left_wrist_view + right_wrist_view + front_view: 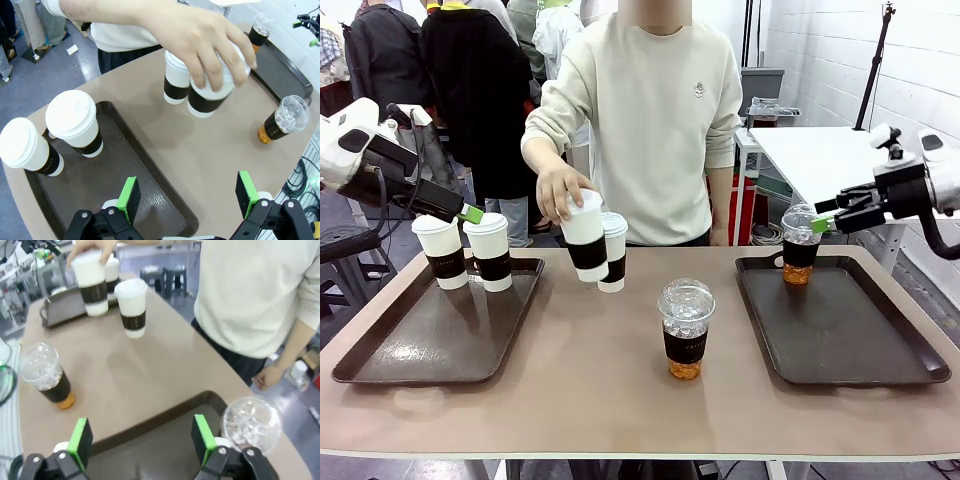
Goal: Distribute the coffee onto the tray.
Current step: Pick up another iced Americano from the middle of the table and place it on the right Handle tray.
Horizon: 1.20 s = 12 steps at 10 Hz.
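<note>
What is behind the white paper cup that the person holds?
Another white paper cup with a dark sleeve stands on the table just behind it. The held cup covers its left side in the front view. Its lid hides what is inside.

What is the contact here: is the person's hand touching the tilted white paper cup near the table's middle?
Touching. The left wrist view shows the person's hand with its fingers wrapped over the lid and upper side of the white paper cup, no gap between them.
</note>
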Available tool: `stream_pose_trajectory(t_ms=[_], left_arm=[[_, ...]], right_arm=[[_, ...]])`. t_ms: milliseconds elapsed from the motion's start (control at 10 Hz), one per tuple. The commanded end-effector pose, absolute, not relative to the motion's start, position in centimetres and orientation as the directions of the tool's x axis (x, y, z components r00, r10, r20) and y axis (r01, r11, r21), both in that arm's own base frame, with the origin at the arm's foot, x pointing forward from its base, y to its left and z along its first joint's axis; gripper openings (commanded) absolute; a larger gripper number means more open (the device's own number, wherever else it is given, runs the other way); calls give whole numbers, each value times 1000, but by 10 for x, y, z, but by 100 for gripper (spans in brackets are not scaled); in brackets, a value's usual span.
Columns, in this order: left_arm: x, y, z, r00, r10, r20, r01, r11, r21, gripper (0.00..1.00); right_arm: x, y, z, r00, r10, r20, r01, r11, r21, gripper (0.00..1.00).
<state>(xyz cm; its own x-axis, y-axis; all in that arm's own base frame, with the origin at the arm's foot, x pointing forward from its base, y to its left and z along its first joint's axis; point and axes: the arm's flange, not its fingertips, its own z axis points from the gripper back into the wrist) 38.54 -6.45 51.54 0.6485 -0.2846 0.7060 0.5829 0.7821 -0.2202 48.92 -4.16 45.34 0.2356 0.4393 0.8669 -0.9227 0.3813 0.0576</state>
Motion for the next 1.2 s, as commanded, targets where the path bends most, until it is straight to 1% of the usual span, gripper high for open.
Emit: stream_pose_trajectory(t_ms=[0,300,700,800,900,1000,1100], left_arm=[[386,-63,514,650,-277,707,585,777,-233,100],[386,-63,514,650,-277,707,585,777,-233,100],[386,-63,514,650,-277,707,585,777,-233,100],[386,-63,514,650,-277,707,585,777,-233,100],[386,-63,514,650,-277,707,585,777,-233,100],[386,-63,514,650,-277,707,585,777,-233,100],[386,-63,514,650,-277,707,585,777,-233,100]], right_arm=[[505,-35,486,317,585,746,-921,378,95,100],[517,-10,503,374,712,594,-915,387,113,100],[530,30,516,379,844,380,-924,363,117,100],[531,43,522,373,869,325,-927,359,104,100],[532,56,525,339,892,301,-940,334,67,100],[536,62,524,294,905,309,-954,296,40,100],[541,66,518,266,919,291,-963,265,43,100]])
